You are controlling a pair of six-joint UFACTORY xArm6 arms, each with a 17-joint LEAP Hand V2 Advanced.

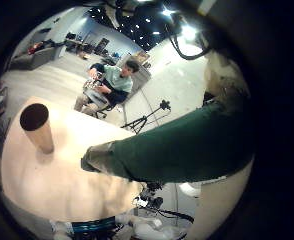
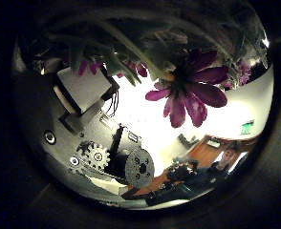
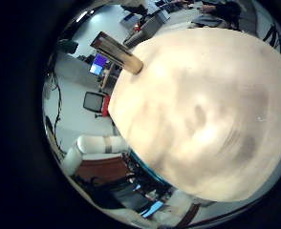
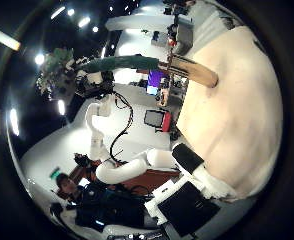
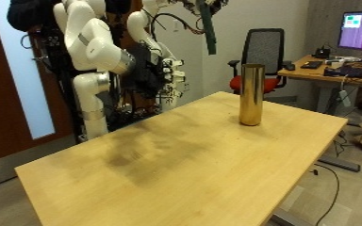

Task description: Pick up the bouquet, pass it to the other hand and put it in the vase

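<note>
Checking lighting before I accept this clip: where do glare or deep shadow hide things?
Outside view: even light, vase and table plain. Left thumb side view: bright backdrop behind the bouquet, left hand in shadow. Right thumb side view: ceiling lamps glare, vase visible.

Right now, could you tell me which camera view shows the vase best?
The outside view: the gold vase stands whole and upright on the table. The left little finger side palm view looks into its mouth; both right palm views show it at the table's edge; the left thumb side view shows none.
</note>
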